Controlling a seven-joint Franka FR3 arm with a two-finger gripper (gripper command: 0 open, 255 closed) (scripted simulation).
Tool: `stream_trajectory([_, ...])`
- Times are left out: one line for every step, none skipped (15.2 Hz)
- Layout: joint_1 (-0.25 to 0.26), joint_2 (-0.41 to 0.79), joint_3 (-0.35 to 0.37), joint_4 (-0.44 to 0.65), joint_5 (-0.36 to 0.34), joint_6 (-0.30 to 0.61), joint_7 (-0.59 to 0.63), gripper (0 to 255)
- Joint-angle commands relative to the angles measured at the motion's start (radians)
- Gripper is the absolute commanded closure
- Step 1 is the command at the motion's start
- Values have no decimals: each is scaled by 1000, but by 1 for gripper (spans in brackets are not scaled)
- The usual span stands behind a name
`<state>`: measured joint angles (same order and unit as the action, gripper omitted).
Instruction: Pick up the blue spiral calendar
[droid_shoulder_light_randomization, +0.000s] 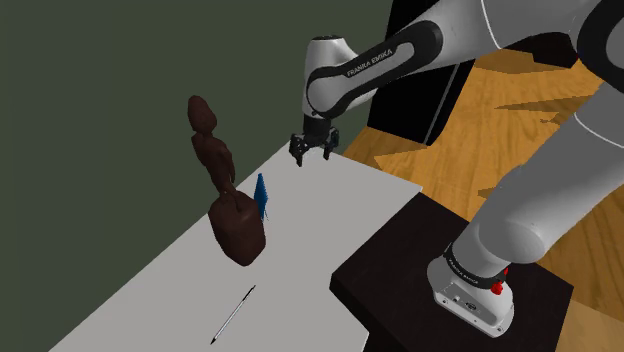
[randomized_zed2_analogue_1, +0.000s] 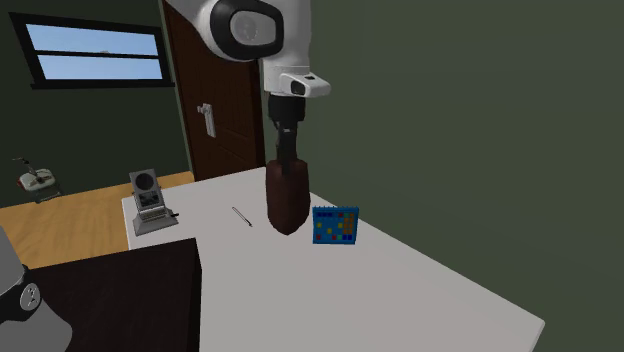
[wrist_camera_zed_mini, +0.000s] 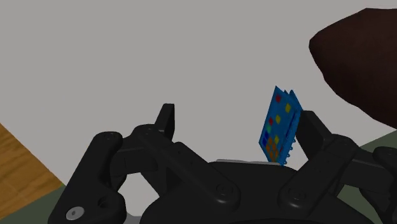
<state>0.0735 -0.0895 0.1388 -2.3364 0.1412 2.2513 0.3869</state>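
Below the all-black two-finger gripper (droid_shoulder_light_randomization: 312, 150) lies the far end of a pale grey table (droid_shoulder_light_randomization: 330, 220). We see the gripper hanging over it with its fingers pointing down. In the wrist view the two fingers stand well apart and clasp nothing, so the gripper is open.

A blue spiral-bound calendar (droid_shoulder_light_randomization: 262, 195) stands upright on the table, lower than the gripper and off to one side of it, clearly apart from the fingertips. Its face carries red, yellow, green and orange patches. From the wrist camera the calendar (wrist_camera_zed_mini: 278, 124) shows just inside one finger's tip, but neither finger touches it.

Just beyond the calendar, on its side away from the gripper, a dark brown knobbly sculpture (droid_shoulder_light_randomization: 237, 230) rises from a bulky base to about the height of the hand. The calendar stands close beside that base. Farther from the gripper, past the sculpture, a thin white stick with a dark tip (droid_shoulder_light_randomization: 233, 315) lies flat on the table; we take it for a pen, though it is too slender to be sure.
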Motion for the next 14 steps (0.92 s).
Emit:
stream_trajectory([4, 82, 8, 47, -4, 41, 29, 0])
stream_trajectory([7, 121, 11, 69, -8, 60, 43, 0])
stream_trajectory([10, 160, 14, 92, -11, 78, 57, 0])
stream_trajectory([14, 198, 16, 117, -15, 95, 71, 0])
stream_trajectory([18, 237, 17, 143, -20, 111, 85, 0])
stream_trajectory([22, 276, 17, 170, -24, 125, 99, 0])
stream_trajectory([27, 315, 17, 198, -29, 138, 113, 0])
stream_trajectory([32, 354, 16, 228, -33, 150, 126, 0])
stream_trajectory([38, 393, 14, 259, -38, 160, 139, 0])
stream_trajectory([44, 432, 13, 292, -42, 169, 151, 0])
stream_trajectory([50, 471, 10, 326, -46, 176, 163, 0])
stream_trajectory([56, 510, 8, 361, -49, 182, 175, 0])
stream_trajectory([62, 549, 5, 398, -53, 187, 186, 0])
stream_trajectory([68, 588, 2, 436, -56, 190, 197, 0])
